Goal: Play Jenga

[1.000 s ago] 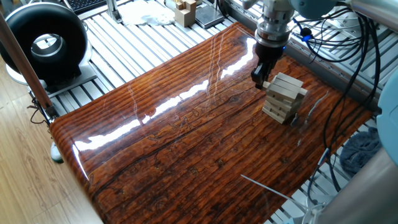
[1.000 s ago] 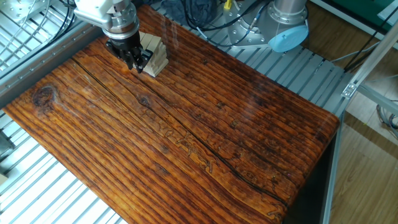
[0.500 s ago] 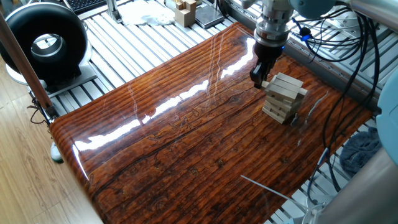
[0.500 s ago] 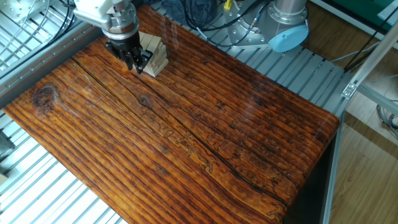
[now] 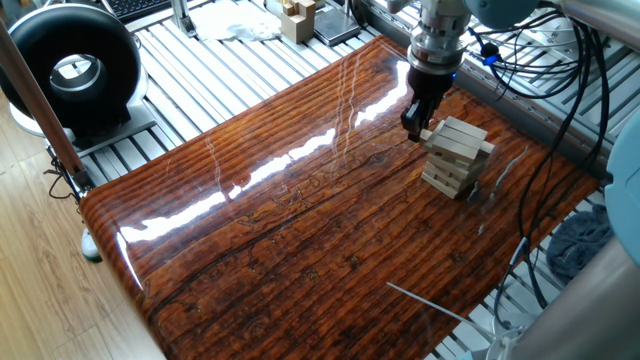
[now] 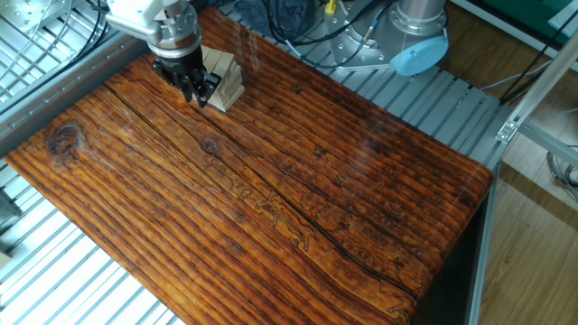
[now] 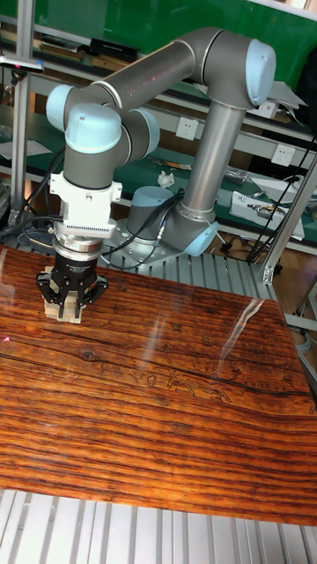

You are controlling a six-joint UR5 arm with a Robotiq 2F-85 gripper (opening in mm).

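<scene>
The Jenga tower is a short stack of pale wooden bars laid crosswise, standing near the far right edge of the table. My gripper points down at the tower's left side, level with its upper layers. Its dark fingers are closed on the end of one bar that sticks out of the stack. From the other side, the gripper covers part of the tower. In the tall view the gripper stands in front of the tower and hides most of it.
A black round device stands off the table at the far left. Tan wooden pieces sit beyond the far edge. Cables hang behind the arm. The robot base is bolted beside the table.
The gripper has not moved, the bar's end staying at its tips. The stack looks unchanged.
</scene>
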